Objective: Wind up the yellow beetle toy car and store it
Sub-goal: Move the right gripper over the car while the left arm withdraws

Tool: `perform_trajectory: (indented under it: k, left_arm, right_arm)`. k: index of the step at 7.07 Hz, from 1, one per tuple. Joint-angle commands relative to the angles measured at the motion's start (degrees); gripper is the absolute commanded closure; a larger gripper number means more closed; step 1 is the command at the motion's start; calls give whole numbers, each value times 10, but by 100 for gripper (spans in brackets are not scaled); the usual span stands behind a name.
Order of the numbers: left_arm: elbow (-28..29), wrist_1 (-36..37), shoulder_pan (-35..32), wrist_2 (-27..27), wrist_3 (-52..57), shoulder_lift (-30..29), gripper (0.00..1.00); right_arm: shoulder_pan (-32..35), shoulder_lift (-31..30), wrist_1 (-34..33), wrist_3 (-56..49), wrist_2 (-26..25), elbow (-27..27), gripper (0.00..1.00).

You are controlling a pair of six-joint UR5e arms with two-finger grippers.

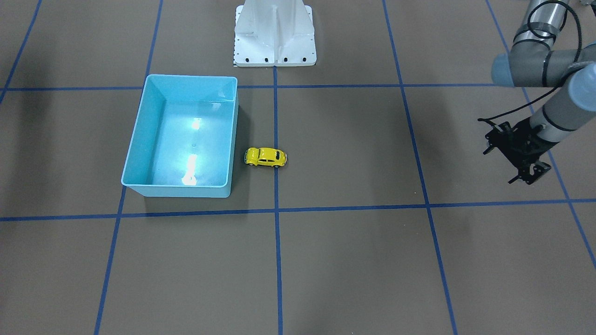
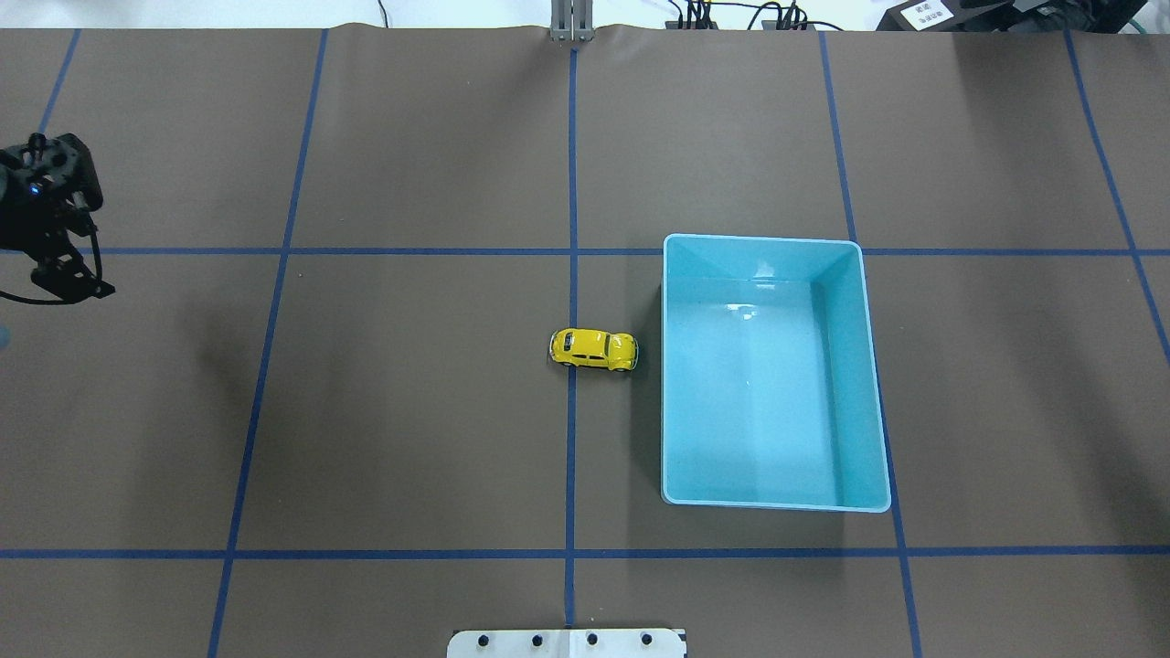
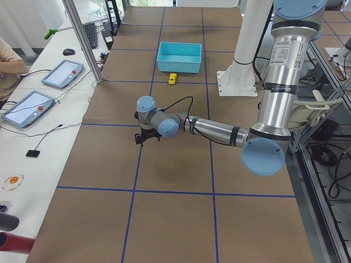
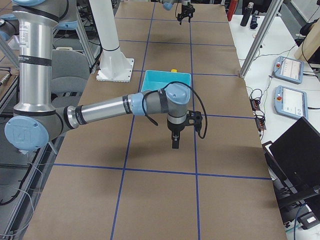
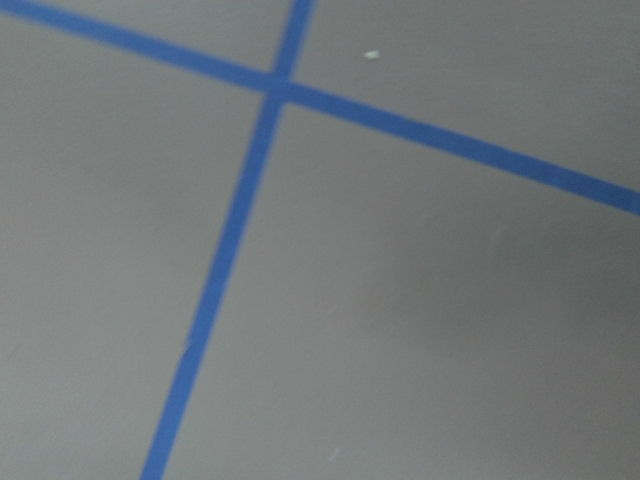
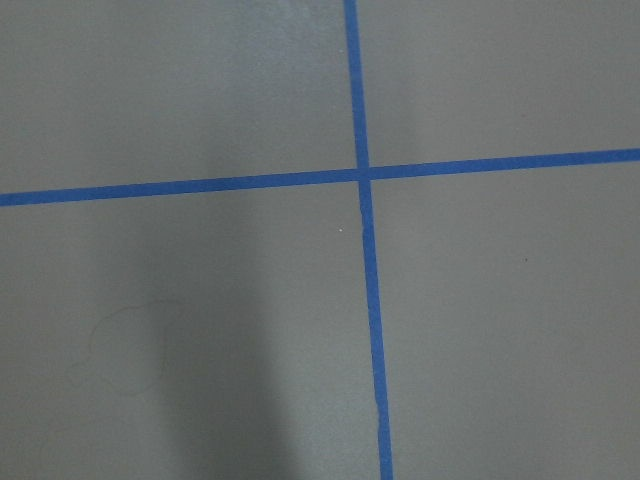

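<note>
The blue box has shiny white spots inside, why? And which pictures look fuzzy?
Front-facing view: lamp glare on the glossy floor of the empty turquoise plastic bin, beside the tiny yellow beetle toy car. Overhead view: fainter glare. Left wrist view: the blue tape lines look blurred.

I can't judge my right hand, seen only sidelong; the overhead edge crops my black left hand.

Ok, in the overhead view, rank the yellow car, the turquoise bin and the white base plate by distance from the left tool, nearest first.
From the left tool at the view's left edge:
1. yellow beetle toy car, table centre, on the blue line.
2. white base plate, bottom edge, centre.
3. turquoise bin, right of the car.
</note>
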Motion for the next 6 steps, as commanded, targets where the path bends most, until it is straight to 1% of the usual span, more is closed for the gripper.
perform_trajectory:
  k: [1,2,3,4,5,6]
  left_arm:
    - [6,216,-108,-36,-11,-20,0]
    - [13,225,-134,-34,-19,-15,0]
    - [42,223,-174,-32,-26,-1,0]
    - [56,231,-218,-33,-57,-1,0]
    - [58,231,-265,-40,-127,0,0]
    - [57,231,-281,-53,-186,4,0]
  right_arm:
    - [-82,96,-175,67,-5,138,0]
    - [-120,222,-290,68,-14,143,0]
    - [-173,289,-320,68,-71,135,0]
    - [-201,346,-317,60,-102,101,0]
    - [-230,393,-282,42,-115,62,0]
    - [-256,434,-245,31,-132,29,0]
